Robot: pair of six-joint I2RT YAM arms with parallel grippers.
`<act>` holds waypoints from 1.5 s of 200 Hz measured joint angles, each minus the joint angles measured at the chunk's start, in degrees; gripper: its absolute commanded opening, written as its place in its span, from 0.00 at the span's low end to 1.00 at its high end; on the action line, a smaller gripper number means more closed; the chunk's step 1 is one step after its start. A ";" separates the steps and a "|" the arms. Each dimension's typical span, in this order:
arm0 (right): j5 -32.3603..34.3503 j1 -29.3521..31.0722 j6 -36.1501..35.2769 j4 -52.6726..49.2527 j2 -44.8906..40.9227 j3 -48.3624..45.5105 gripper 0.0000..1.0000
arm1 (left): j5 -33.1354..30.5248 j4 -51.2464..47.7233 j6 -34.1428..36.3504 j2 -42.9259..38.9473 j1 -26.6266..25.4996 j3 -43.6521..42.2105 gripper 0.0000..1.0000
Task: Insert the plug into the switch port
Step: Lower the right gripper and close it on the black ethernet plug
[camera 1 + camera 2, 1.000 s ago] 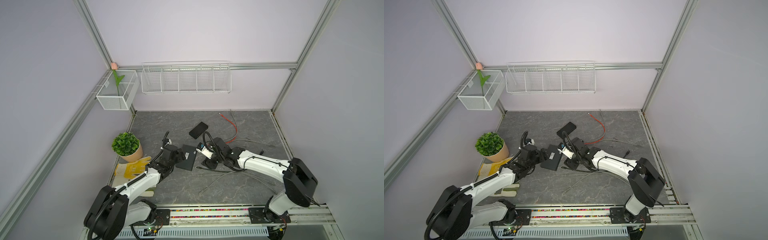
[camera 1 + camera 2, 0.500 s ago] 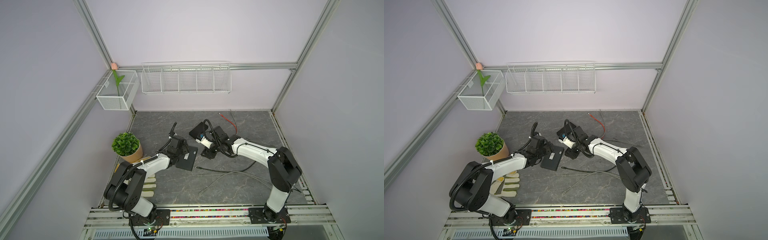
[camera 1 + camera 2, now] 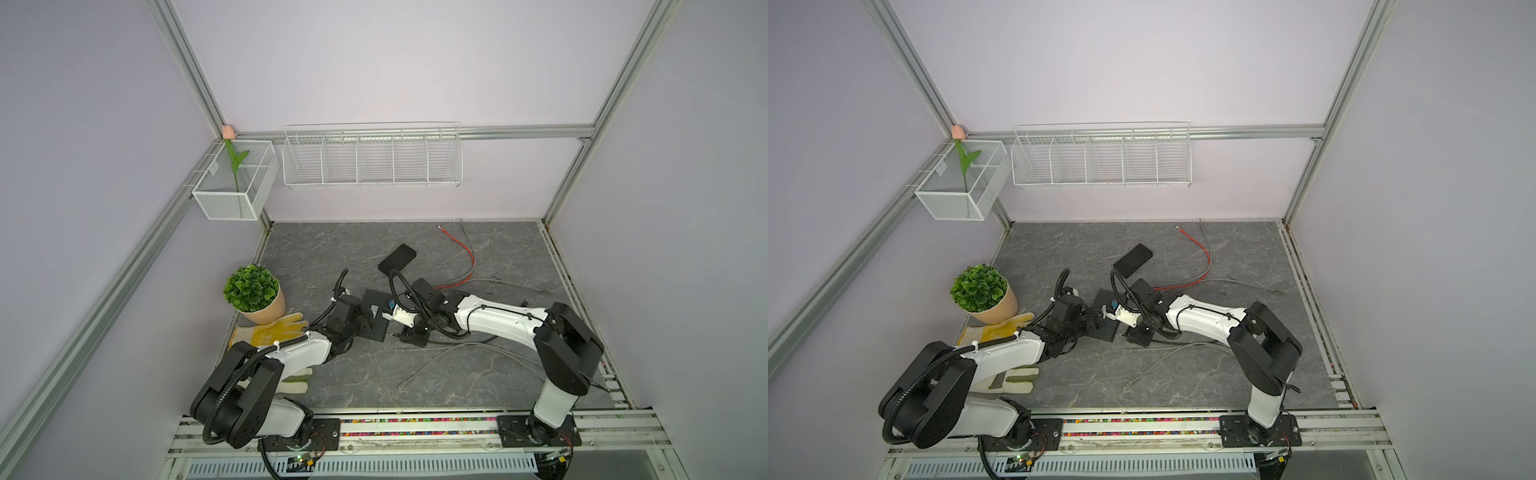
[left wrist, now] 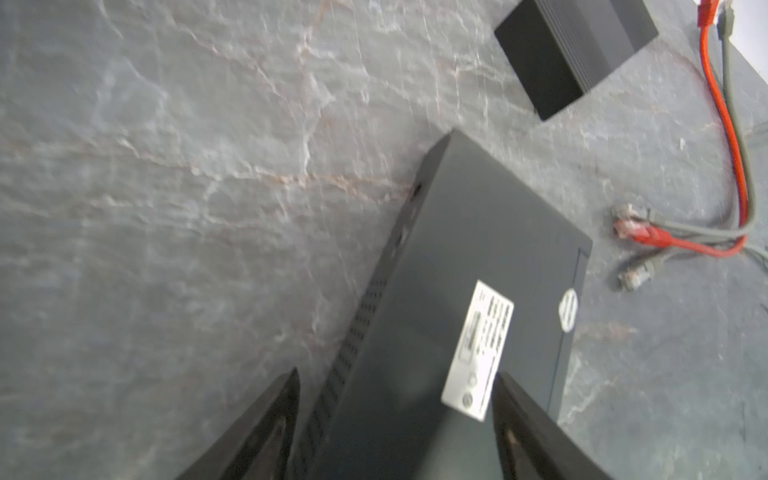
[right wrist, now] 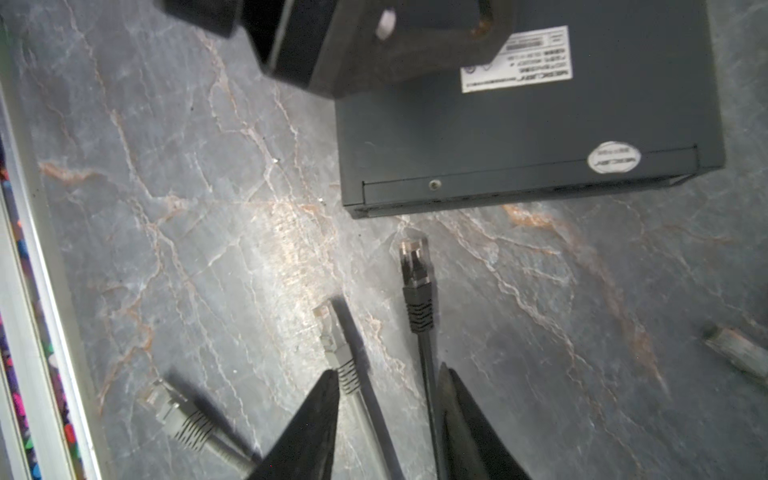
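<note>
- The left gripper was spread and not clamped. I saw its two fingers standing apart at the near end of the switch.
- One finger sat just beside the switch's vented side wall, with a sliver of tabletop showing between them. The other hung over the top face, next to the white label. I could not tell whether that finger touched the casing.
- The right gripper was released. Its jaws stood apart low over the tabletop and grasped nothing.
- The black cable ran out between the right gripper's fingers, just beside one of them. A grey cable ran just beside the other finger.
- The plug on the end of the black cable lay on the tabletop, ahead of the right gripper's fingertips. Its clear tip pointed at the switch's edge and stopped just short of it, so it was not inserted.
- The switch lay flat with its label up, directly beyond the plug from the right gripper. I could not make out its ports.
- Beyond the switch from the left gripper lay a small black box and a red cable.
</note>
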 measured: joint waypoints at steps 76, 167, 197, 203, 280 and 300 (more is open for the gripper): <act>1.92 -0.13 -1.70 -3.76 2.03 4.20 0.42 | -1.81 -0.15 -0.17 -6.73 -1.03 -1.31 0.73; 2.97 -0.55 -2.97 -6.45 9.46 8.44 0.38 | -3.10 -1.73 -0.35 -12.94 -1.09 -3.96 0.73; 2.95 -0.55 -3.26 -7.23 11.02 9.90 0.37 | -3.30 -1.84 -0.33 -13.09 -1.09 -4.17 0.73; 2.95 -0.55 -3.26 -7.26 11.26 10.01 0.37 | -3.30 -1.84 -0.33 -13.09 -1.09 -4.15 0.73; 2.95 -0.68 -3.43 -8.11 12.87 11.17 0.29 | -3.28 -1.70 -0.33 -12.52 -1.09 -4.50 0.73; 2.97 -0.72 -3.43 -8.13 13.11 11.21 0.28 | -3.30 -1.70 -0.35 -12.76 -1.09 -4.52 0.73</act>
